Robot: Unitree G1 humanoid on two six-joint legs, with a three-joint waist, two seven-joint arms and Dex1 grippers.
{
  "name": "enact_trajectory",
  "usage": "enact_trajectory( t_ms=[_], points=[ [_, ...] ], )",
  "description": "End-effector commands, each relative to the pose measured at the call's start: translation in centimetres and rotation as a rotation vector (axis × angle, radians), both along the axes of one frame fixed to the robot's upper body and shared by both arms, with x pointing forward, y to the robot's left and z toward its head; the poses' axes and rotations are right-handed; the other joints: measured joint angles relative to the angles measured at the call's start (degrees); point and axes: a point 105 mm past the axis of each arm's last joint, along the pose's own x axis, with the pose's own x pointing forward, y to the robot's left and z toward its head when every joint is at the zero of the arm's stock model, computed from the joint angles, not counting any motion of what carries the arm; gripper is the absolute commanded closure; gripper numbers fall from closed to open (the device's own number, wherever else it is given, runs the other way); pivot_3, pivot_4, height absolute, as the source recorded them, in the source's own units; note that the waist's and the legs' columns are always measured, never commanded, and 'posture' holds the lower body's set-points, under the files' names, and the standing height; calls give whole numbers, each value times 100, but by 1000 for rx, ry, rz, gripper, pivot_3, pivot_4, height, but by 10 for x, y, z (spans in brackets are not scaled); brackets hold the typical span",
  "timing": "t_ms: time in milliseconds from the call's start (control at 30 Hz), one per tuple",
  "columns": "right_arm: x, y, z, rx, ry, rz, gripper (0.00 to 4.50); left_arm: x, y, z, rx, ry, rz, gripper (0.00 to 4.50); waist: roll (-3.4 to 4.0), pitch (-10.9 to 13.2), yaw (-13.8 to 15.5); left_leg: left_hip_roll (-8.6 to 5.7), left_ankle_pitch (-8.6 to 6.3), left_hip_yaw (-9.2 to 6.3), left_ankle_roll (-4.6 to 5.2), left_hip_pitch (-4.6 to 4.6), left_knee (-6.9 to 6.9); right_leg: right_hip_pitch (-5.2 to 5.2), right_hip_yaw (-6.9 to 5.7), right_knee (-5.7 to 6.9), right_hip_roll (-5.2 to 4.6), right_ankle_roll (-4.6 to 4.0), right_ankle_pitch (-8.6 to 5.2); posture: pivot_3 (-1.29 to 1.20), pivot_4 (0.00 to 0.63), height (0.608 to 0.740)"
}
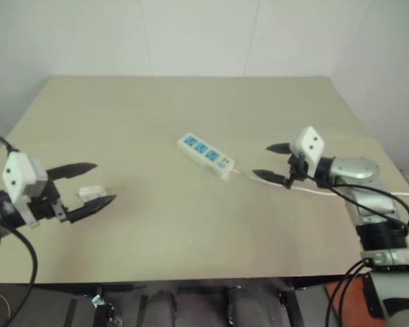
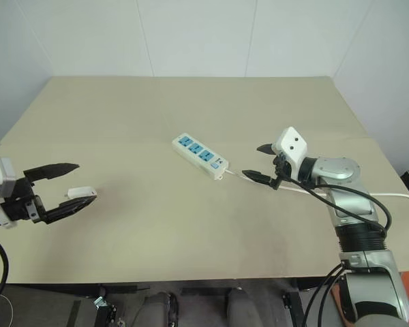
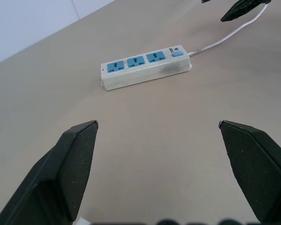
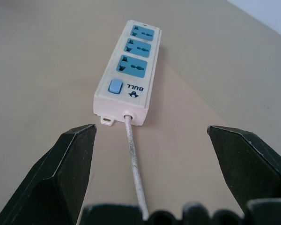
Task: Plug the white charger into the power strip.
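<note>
Presently, the power strip (image 1: 206,155) lies flat near the middle of the desk (image 1: 191,102), angled, its three blue socket faces up and its switch end turned toward my right side; its thin white cord (image 4: 133,168) trails off that end and runs under my right arm toward the desk's edge. The white charger (image 1: 92,193) lies on the desk at my left, well apart from the strip; it sits below my left gripper (image 1: 95,184); neither finger touches it.

My left fingers stand wide open, both well above the charger, nothing gripped; I judge this placement a set-up for closing on the charger, since it must be lifted and carried across to a socket. My right gripper (image 1: 273,162) is likewise spread wide and empty; it hovers just beside the strip's switch end, straddling the line of the cord, fingers aimed along the strip. I judge it is posted there to steady the strip against sliding when the charger is pressed in.

Pose: left arm reaches in from the left edge, gripper roughly level, pointing inward toward the strip; right forearm extends from the right, bent at the wrist, gripper tipped slightly downward and pointing inward.

Assessment: the charger is not yet picked up; all sockets are vacant; plugging has not begun.
</note>
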Motion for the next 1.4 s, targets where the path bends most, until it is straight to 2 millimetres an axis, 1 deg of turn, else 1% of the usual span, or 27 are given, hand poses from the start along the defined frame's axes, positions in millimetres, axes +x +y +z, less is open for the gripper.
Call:
enact_trajectory(
  t_ms=[33, 233, 333, 367, 500, 633, 767, 900, 1033, 1267, 1400],
  points=[
    [0, 6, 13, -5, -56, 30, 35, -4, -1, 13, 17, -69, -3, 0, 0, 0, 1, 0, 0, 0, 0, 0, 0, 0, 0, 0, 0, 0, 0, 0, 150, 740],
    [1, 9, 13, 0, -54, 32, 35, -4, 0, 14, 19, -74, 1, 0, 0, 0, 2, 0, 0, 0, 0, 0, 0, 0, 0, 0, 0, 0, 0, 0, 150, 740],
    [1, 15, 9, 31, -37, 36, 35, -4, -1, 14, 18, -74, -1, 0, 0, 0, -5, 0, 0, 0, 0, 0, 0, 0, 0, 0, 0, 0, 0, 0, 150, 740],
    [1, 19, 7, 43, -31, 38, 35, -4, -1, 14, 17, -75, -1, 0, 0, 0, -7, 0, 0, 0, 0, 1, 0, 0, 0, 1, 0, 0, 0, 0, 150, 740],
    [6, 46, -10, 138, -23, 40, 35, -2, -3, 14, 15, -75, -5, 0, -3, -2, -22, 1, 0, -2, 0, 2, 0, 0, 0, 4, 3, 0, 0, 0, 150, 740],
    [23, 68, -11, 270, -64, -20, 35, -2, -4, 15, 14, -77, -9, 0, -3, -2, -35, 1, 0, -2, 0, 0, 0, -1, 0, 6, 3, -1, 0, 0, 150, 740],
    [38, 79, -16, 337, -60, -56, 35, -2, -5, 15, 11, -77, -13, 0, -4, -2, -46, 1, 0, -2, -1, -2, 0, -1, 0, 4, 3, -1, 1, 0, 150, 740],
    [49, 86, -25, 344, -65, -82, 35, -3, -7, 17, 10, -79, -17, 0, -5, -3, -92, 2, 0, -3, -1, -1, 0, -1, 0, 5, 3, -1, 1, 0, 150, 740],
    [55, 88, -38, 311, -45, -82, 35, -10, -2, 17, 20, -67, -1, 0, -5, -3, -159, 2, 0, -4, -1, -3, -1, -1, 0, 3, 3, -1, 1, 0, 150, 740],
    [60, 99, -52, 305, 13, -83, 35, -14, -2, 18, 16, -69, 8, 0, -5, -3, -261, 7, 0, -6, -1, 4, -3, -1, 0, 12, 9, -1, 1, 0, 150, 740],
    [61, 108, -59, 303, 48, -76, 35, -14, -3, 19, 15, -70, 12, 0, -5, -3, -301, 8, 0, -8, -1, 1, -4, -1, 0, 10, 9, -1, 1, 0, 150, 740]
  ],
)
